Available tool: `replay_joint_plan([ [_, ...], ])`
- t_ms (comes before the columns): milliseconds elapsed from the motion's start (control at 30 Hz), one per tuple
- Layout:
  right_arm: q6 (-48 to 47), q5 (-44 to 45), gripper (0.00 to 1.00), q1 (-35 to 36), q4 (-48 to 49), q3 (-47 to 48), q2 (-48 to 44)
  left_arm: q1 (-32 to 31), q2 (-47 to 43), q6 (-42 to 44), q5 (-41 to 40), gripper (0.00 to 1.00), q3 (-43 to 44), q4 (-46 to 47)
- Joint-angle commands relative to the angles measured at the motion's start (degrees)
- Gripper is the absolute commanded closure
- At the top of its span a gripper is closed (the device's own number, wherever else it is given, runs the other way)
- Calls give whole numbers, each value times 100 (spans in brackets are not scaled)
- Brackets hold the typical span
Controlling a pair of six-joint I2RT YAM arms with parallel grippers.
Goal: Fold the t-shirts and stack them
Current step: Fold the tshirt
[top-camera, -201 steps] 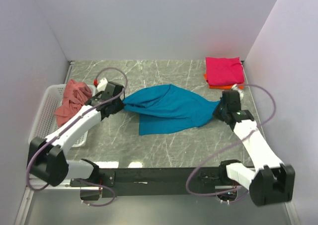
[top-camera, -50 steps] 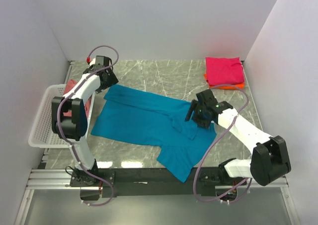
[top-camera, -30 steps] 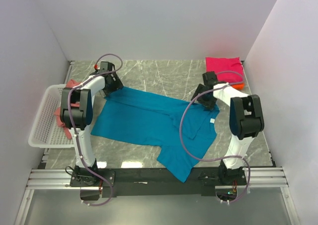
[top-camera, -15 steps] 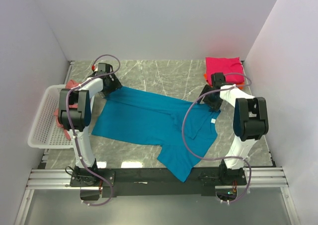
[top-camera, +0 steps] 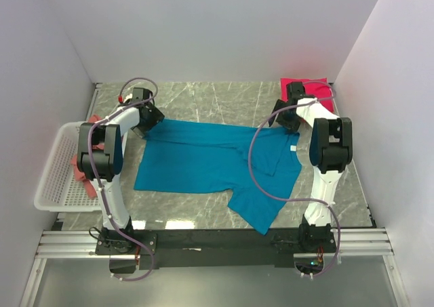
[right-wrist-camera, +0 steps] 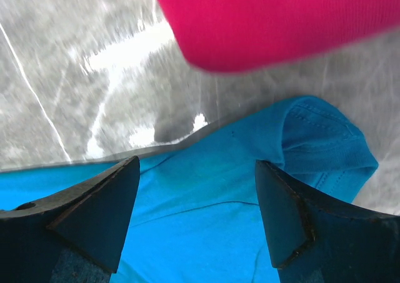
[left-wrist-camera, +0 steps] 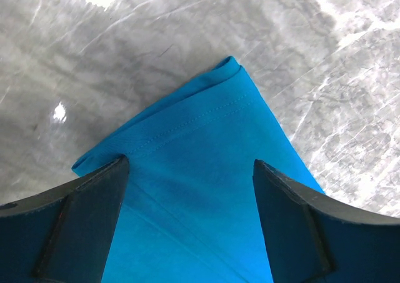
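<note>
The teal-blue t-shirt [top-camera: 210, 161] lies spread flat on the marble table, one sleeve pointing toward the near edge. My left gripper [top-camera: 150, 120] hovers open over its back-left corner [left-wrist-camera: 200, 139], the fingers [left-wrist-camera: 81, 220] wide apart on either side of the cloth. At the shirt's back-right corner [right-wrist-camera: 206, 214] my right gripper [top-camera: 281, 117] is open too, just short of the folded magenta t-shirt [right-wrist-camera: 275, 20]. The right arm partly hides that magenta t-shirt [top-camera: 310, 89] at the back right. The salmon-pink t-shirt [top-camera: 83, 166] hangs in the basket.
A white mesh basket [top-camera: 51, 185] stands at the left edge of the table. Pale walls close in the back and both sides. Both arms stretch far back from their bases, cables looping above them.
The teal shirt has slid a little back and to the right, and its back edge lies straighter. The right gripper has moved back toward the magenta shirt. Both grippers have opened.
</note>
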Motion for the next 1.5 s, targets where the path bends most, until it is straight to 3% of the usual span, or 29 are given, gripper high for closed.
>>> replay_joint_plan([
  [0, -228, 28, 19, -143, -151, 308, 311, 87, -232, -393, -148, 13, -198, -478],
  [400, -465, -147, 19, -134, -212, 730, -470, -98, -496, 134, -445, 12, 908, -881],
  [500, -439, -253, 19, -125, -73, 511, -953, -229, -680, 222, -516, 8, 1190, -1013],
  [667, -211, -367, 19, -38, 244, -621, -2104, -685, -1197, 223, -849, 1, 1165, -1495],
  [800, 334, -499, 18, 103, 849, -2410, -3334, -1020, -2094, -189, -745, 1, 139, -1488],
  [1000, 897, -350, 18, 244, 957, -4197, -5066, -1600, -3554, -1068, -657, 1, -2197, -1750],
  [1200, 784, -393, 18, 235, 886, -4903, -5779, -1768, -4564, -2131, -507, 1, -3825, -1919],
  [1333, 669, -551, 18, 235, 965, -5018, -5780, -1750, -5110, -2730, -1121, 1, -4320, -1927],
  [1467, 555, -692, 18, 244, 983, -4965, -5648, -1654, -4874, -3003, -1412, 1, -4382, -1953],
])
